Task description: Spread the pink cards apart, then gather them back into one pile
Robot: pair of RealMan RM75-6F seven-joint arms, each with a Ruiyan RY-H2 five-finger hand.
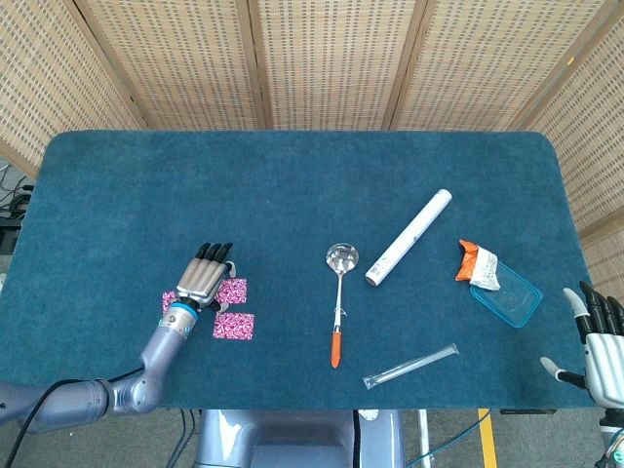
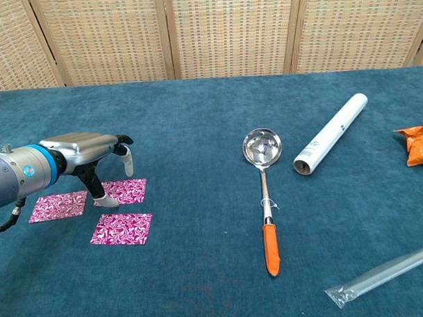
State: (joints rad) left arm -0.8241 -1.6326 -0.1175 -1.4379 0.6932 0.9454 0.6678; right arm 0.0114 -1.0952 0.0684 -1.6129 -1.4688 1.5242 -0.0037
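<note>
- Three pink cards (image 2: pixel 121 228) lie flat near the table's left front, apart with bare cloth between them: one left (image 2: pixel 58 206), one further back (image 2: pixel 124 191), one nearest me. I judge the spreading done and the gathering about to begin.
- My left hand (image 2: pixel 86 152) arches over the back card, one fingertip (image 2: pixel 106 200) pressing its near-left edge, the other fingers apart and lifted; it pins the card rather than gripping it, which suits sliding it toward the others.
- My right hand (image 1: pixel 598 343) hangs past the table's right front corner, fingers extended and slightly spread, holding nothing.
- One container: a clear blue-rimmed box (image 1: pixel 506 295) at the right, with an orange-and-white packet (image 1: pixel 479 263) lying on its far corner and mostly outside it.
- Between cards and box lie an orange-handled ladle (image 2: pixel 264 195), a white tube (image 2: pixel 331 135) and a clear plastic sleeve (image 1: pixel 409 365), all well clear of the cards.
</note>
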